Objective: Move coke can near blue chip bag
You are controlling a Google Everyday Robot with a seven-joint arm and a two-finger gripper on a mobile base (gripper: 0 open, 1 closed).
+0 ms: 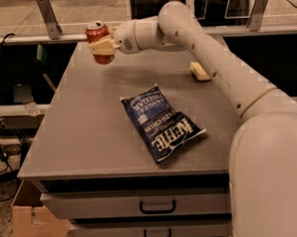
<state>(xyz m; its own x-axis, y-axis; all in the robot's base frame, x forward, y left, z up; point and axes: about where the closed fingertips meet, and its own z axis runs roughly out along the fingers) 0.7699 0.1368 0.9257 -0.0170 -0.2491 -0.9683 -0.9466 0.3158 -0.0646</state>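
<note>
The coke can [97, 36], red with a silver top, is held upright in my gripper [103, 46] above the table's far left corner. The gripper's pale fingers [104, 47] are shut around the can's middle. The can is lifted off the table surface. The blue chip bag [161, 122] lies flat in the middle of the table, its length running from upper left to lower right, with white "Kettle" lettering. The can is well to the upper left of the bag. My arm reaches in from the right over the table's back.
A pale yellow sponge [199, 71] lies at the table's back right, under my arm. The grey table [79, 134] has drawers below its front edge. A cardboard box [31, 221] sits on the floor at the lower left. A metal rail runs behind the table.
</note>
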